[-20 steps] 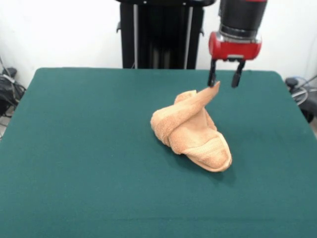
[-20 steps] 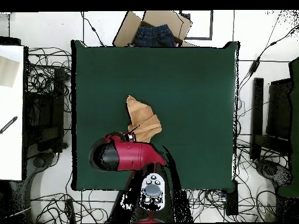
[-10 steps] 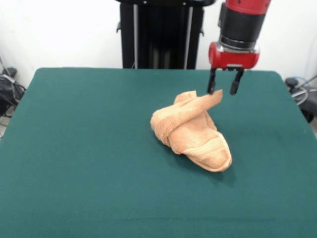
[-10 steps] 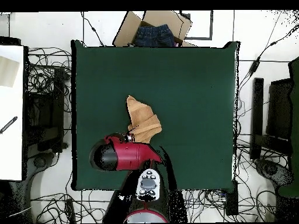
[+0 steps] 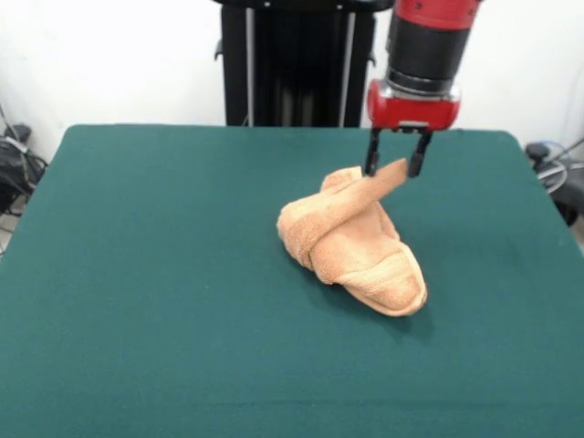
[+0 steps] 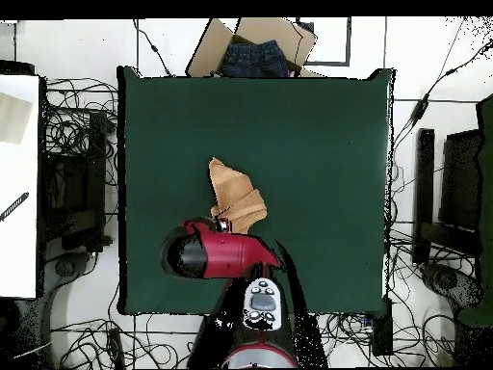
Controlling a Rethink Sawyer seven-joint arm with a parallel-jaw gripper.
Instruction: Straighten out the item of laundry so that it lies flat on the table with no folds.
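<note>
I see the gripper (image 5: pixel 393 167) with its jaws spread apart, straddling the raised tip of the towel (image 5: pixel 351 239) without clamping it. The towel sits bunched and twisted near the middle of the table (image 5: pixel 155 274), a little toward the far edge in the front view.

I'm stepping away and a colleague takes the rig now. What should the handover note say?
Pincer: open, its tips on either side of the raised corner of the towel, not closed on it.
Towel: bunched in a rolled heap near the middle of the green table, one corner sticking up toward the pincer.
Done: nothing flattened yet.
Left: grip the corner, pull the towel open, and smooth out every fold.
</note>
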